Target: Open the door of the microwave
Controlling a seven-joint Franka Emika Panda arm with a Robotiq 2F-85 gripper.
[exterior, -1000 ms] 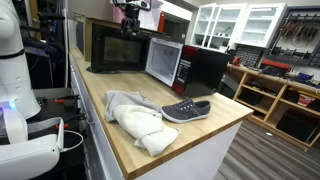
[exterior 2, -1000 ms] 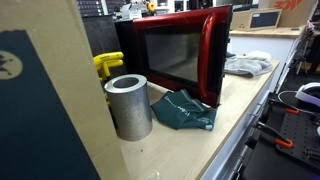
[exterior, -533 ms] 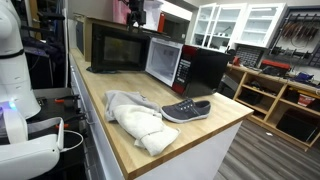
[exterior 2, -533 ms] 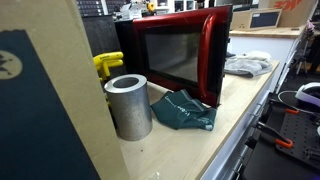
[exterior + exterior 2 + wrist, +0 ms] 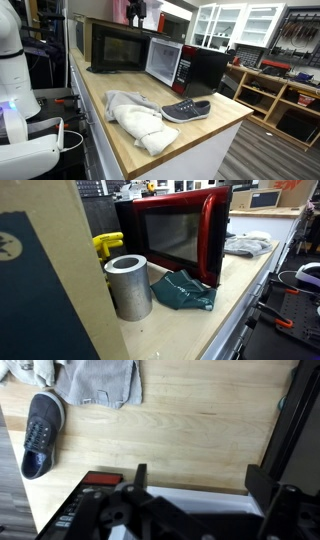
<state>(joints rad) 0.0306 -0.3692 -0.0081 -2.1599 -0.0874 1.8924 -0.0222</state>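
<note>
The microwave point(image 5: 205, 68) has a black body with red front trim and stands on the wooden counter. Its door point(image 5: 164, 61), red-framed with a tinted window, stands swung out from the body. The door also fills the middle of an exterior view point(image 5: 175, 235). My gripper point(image 5: 134, 10) hangs high above the microwave's open front, mostly cut off by the top edge. In the wrist view my gripper point(image 5: 200, 478) is open and empty, looking down on the microwave's red trim point(image 5: 98, 480) and the counter.
The dark windowed panel behind is the inner side of the microwave's open door. A grey shoe point(image 5: 186, 110) and a pale cloth point(image 5: 135, 122) lie on the counter front. A metal cylinder point(image 5: 128, 285), a green cloth point(image 5: 185, 290) and a yellow object point(image 5: 108, 245) sit beside the door.
My gripper has risen, so less of it shows at the top of the exterior view. The door and the other objects have not moved.
</note>
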